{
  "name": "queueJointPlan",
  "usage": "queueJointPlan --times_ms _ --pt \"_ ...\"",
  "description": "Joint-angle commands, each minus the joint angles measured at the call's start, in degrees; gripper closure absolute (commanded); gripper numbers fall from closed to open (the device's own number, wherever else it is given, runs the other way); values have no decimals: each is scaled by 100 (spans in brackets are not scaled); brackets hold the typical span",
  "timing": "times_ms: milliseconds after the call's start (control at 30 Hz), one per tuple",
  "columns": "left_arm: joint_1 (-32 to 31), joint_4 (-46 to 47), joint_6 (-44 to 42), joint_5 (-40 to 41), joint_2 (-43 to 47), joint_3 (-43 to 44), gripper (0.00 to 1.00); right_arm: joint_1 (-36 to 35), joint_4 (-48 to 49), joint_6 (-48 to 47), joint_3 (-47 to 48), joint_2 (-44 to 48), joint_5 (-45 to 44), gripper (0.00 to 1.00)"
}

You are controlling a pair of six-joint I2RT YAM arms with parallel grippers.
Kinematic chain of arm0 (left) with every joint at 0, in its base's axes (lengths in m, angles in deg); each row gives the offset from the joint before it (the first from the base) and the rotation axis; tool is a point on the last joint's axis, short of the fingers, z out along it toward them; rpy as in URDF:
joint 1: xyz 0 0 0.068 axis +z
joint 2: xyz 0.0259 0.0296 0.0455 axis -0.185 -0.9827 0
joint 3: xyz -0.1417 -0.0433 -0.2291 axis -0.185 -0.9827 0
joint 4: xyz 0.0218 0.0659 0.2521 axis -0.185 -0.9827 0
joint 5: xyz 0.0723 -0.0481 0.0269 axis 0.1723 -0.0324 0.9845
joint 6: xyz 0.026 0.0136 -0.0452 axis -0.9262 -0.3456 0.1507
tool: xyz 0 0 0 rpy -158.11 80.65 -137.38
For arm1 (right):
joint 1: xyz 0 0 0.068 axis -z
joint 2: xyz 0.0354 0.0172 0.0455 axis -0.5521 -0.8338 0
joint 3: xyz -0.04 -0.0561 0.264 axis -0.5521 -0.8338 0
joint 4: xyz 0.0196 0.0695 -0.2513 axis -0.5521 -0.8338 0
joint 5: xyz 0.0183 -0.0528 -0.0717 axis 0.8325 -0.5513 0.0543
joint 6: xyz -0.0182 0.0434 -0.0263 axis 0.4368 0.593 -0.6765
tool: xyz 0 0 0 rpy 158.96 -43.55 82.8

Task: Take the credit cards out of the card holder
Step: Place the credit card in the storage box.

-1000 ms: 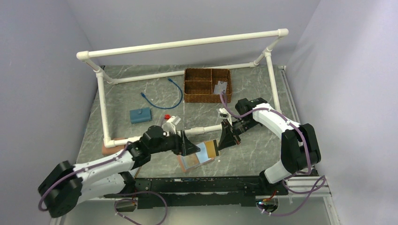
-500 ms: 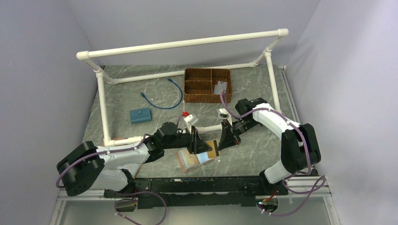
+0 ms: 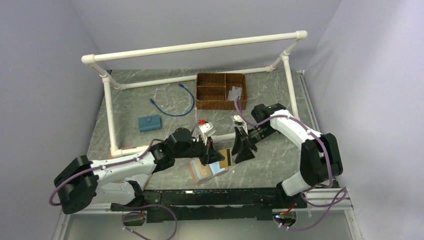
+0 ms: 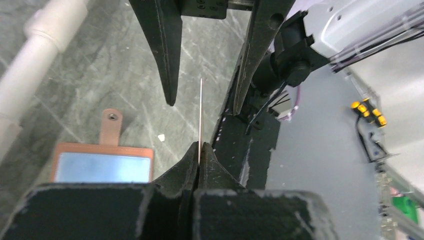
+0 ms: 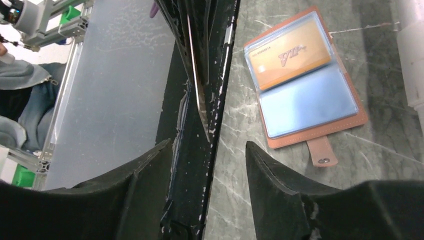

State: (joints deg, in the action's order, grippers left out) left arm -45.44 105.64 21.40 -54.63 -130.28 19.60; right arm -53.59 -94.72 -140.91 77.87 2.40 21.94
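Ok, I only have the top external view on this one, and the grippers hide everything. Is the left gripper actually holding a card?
Observer: Yes. In the left wrist view the left gripper is shut on a thin card, seen edge-on.
Operator: And the other arm?
Observer: The right gripper is open; its fingers stand either side of that card, touching neither face.
Operator: Any more cards to take out?
Observer: The right wrist view shows the card holder lying open on the table, one yellowish VIP card in one pocket; the other pocket looks empty.
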Motion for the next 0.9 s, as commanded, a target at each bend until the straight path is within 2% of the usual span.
queueJointPlan --times_ms 0,200,300,533,667,767,867 --pt "-57 -1367 -1201 446 430 520 100 26 131 93 227 499 -209 39" --pt "-466 -2443 -2857 935 589 967 100 218 722 937 623 1118 -709 35" --pt "-783 -2704 -3881 1370 663 1162 100 324 647 1176 1016 1166 -803 34" --pt "-1154 -2930 -5355 2110 850 1536 100 419 1158 2260 1243 1237 -573 34" --pt "-1502 -2711 -6080 3107 942 1484 100 597 1635 3270 1333 1240 -343 34" --pt "-1782 -2214 -6727 3830 1003 1212 100 768 1923 4030 1383 1131 83 34" --pt "-2041 -1319 -7386 4654 925 986 100 1009 2861 5232 1074 1188 600 32"
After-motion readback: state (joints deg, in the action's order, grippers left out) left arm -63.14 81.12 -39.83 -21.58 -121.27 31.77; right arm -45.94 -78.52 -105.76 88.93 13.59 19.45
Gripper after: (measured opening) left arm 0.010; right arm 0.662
